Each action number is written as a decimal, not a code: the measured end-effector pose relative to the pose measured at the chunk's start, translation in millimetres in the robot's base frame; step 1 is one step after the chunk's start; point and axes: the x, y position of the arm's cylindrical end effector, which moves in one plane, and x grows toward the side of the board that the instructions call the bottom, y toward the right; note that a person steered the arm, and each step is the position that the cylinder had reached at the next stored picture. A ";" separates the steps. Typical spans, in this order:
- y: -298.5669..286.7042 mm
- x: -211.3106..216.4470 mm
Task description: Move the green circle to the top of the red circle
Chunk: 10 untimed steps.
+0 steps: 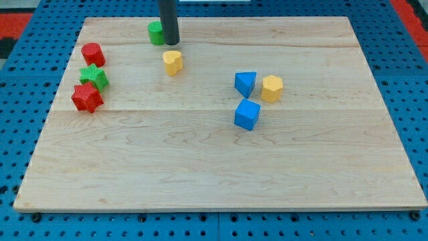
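Observation:
The green circle (156, 32) sits near the view's top, left of centre, partly hidden behind my rod. My tip (171, 41) rests on the board just to the right of the green circle, touching or nearly touching it. The red circle (92, 53) lies at the view's left, well to the left of and slightly below the green circle.
A green star (94, 76) and a red star (87, 98) lie below the red circle. A yellow heart (172, 62) sits just below my tip. A blue triangle (245, 84), a yellow hexagon (271, 88) and a blue cube (247, 114) cluster right of centre.

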 end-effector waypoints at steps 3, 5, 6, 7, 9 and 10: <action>-70.6 -28.2; -72.4 -15.9; -73.5 -14.7; -91.9 -14.7; -117.6 -14.6; -122.1 -14.6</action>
